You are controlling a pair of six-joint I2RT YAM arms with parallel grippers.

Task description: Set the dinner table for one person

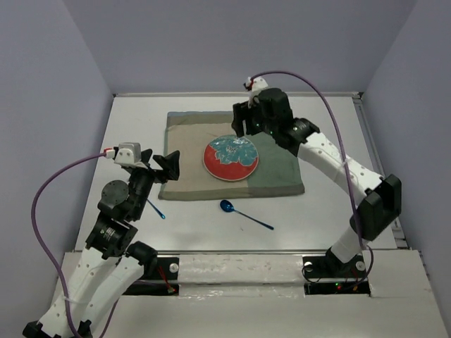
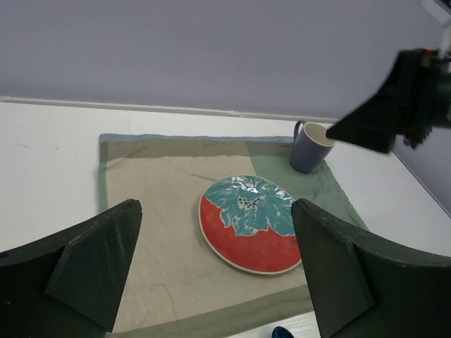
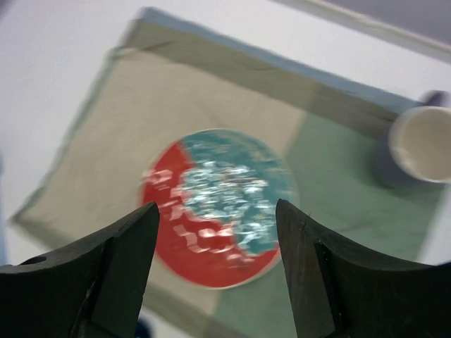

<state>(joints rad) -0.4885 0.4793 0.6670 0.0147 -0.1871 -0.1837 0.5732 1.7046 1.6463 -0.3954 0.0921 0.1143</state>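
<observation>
The white dinner table (image 1: 134, 134) carries a tan-and-green placemat (image 1: 194, 144). A red and teal plate (image 1: 231, 158) lies on the mat's middle. It also shows in the left wrist view (image 2: 246, 225) and, blurred, in the right wrist view (image 3: 211, 211). A purple-grey mug (image 2: 312, 146) stands on the mat's far right corner, hidden under my right arm in the top view. A blue spoon (image 1: 243, 213) lies on the table in front of the mat. My left gripper (image 1: 171, 167) is open and empty at the mat's left edge. My right gripper (image 1: 243, 127) is open and empty above the mat, behind the plate.
A second blue utensil (image 1: 156, 209) lies on the table next to my left arm. Pale lavender walls (image 1: 232, 42) close in the table on three sides. My right gripper's body (image 2: 394, 105) hangs over the mug in the left wrist view.
</observation>
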